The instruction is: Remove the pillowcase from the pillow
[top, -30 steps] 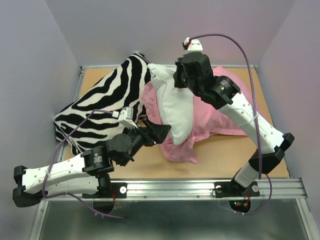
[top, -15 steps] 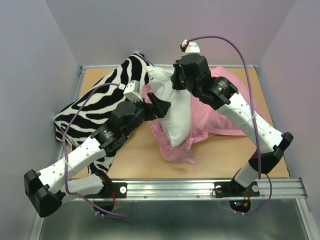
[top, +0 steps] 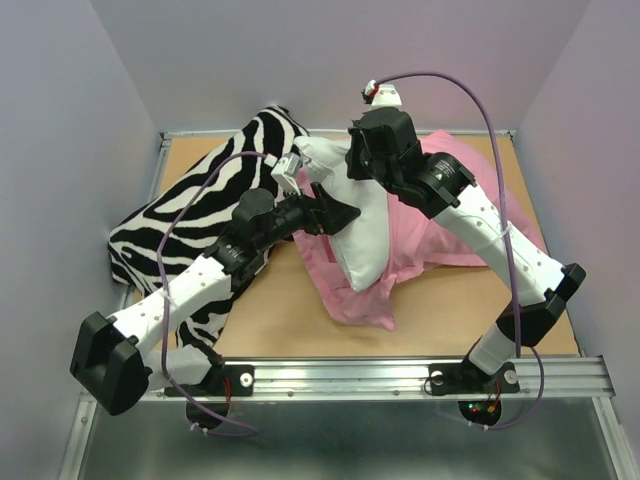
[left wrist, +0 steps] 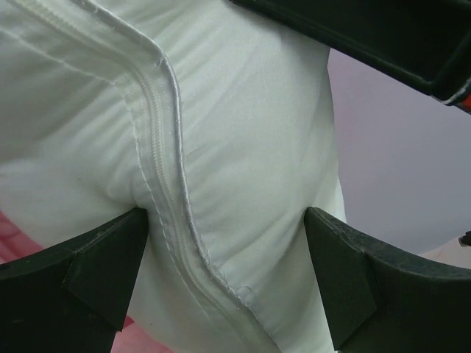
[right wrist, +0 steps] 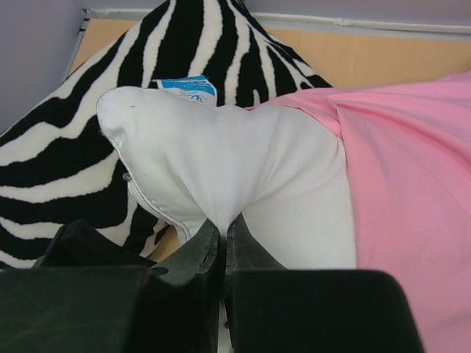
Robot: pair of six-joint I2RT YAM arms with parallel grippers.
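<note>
At table (top: 450, 310) centre, pillow (top: 360, 225): mostly bared.
pillowcase (top: 440, 235): you've yet to free the lower end, I'd judge.
right gripper (right wrist: 222, 229): pinching pillow corner.
left gripper (left wrist: 224, 220): jaws apart, straddling pillow.

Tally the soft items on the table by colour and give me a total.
1 white pillow
1 pink pillowcase
1 black-and-white zebra-striped cloth
Total: 3
</note>
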